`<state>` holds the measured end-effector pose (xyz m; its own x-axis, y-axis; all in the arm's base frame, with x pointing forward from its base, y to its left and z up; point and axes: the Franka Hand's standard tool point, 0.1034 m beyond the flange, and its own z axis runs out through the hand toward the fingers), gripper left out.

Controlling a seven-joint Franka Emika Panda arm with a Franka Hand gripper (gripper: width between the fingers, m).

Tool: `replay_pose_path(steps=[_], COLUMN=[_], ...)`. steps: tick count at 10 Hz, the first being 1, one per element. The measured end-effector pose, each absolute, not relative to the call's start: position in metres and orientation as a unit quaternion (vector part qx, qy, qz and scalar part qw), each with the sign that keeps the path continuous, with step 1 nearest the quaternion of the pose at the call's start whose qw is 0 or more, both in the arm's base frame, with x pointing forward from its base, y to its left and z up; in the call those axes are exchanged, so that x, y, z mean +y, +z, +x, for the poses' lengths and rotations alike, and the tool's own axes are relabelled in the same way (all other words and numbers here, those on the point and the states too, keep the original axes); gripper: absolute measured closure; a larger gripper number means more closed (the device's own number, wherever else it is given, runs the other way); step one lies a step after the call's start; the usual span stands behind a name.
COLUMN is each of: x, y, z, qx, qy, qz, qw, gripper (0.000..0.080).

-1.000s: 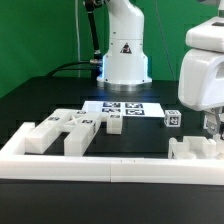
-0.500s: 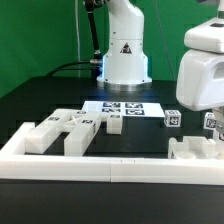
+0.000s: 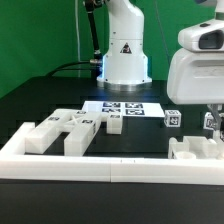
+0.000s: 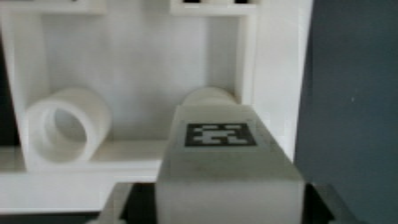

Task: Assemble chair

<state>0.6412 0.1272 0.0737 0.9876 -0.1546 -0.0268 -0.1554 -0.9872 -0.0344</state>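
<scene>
My gripper (image 3: 211, 126) hangs at the exterior view's right, shut on a white chair piece (image 3: 210, 121) with a square tag. It is just above a blocky white chair part (image 3: 192, 151). In the wrist view the held piece (image 4: 222, 150) fills the gap between the dark fingers (image 4: 132, 202) of the gripper (image 4: 217, 206), tag facing the camera. Below it lies the white part with a round peg (image 4: 68, 125). More chair pieces lie at the left (image 3: 42, 136), (image 3: 80, 134), and a small tagged cube (image 3: 172, 118) sits behind.
The long low white border rail (image 3: 100, 166) runs along the front. The marker board (image 3: 125, 107) lies flat before the robot base (image 3: 122, 55). Further small pieces (image 3: 112, 123) rest near the board. Dark table surface (image 4: 356, 80) shows beside the white part.
The jaws have shut on the tagged piece, and the gripper is still at the same height. The other pieces have not moved.
</scene>
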Motion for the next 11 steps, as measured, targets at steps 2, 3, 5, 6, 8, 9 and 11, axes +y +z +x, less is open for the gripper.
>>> replay_pose_path(steps=[2, 3, 5, 6, 8, 9, 11], x=[0.1265, 0.1264, 0.1260, 0.1255, 0.1257, 0.1258, 0.1309], y=[0.0734, 0.0734, 0.0731, 0.0729, 0.0727, 0.0726, 0.0725], z=[0.6413, 0.6412, 0.6413, 0.6414, 0.6412, 0.6412, 0.6397], qx=[0.159, 0.214, 0.269, 0.318, 0.348, 0.343, 0.307], qy=[0.015, 0.016, 0.018, 0.020, 0.021, 0.021, 0.020], qz=[-0.987, -0.977, -0.963, -0.948, -0.937, -0.939, -0.951], qw=[0.022, 0.021, 0.021, 0.023, 0.022, 0.022, 0.021], gripper=[0.0511, 0.0511, 0.0511, 0.0510, 0.0483, 0.0347, 0.0194])
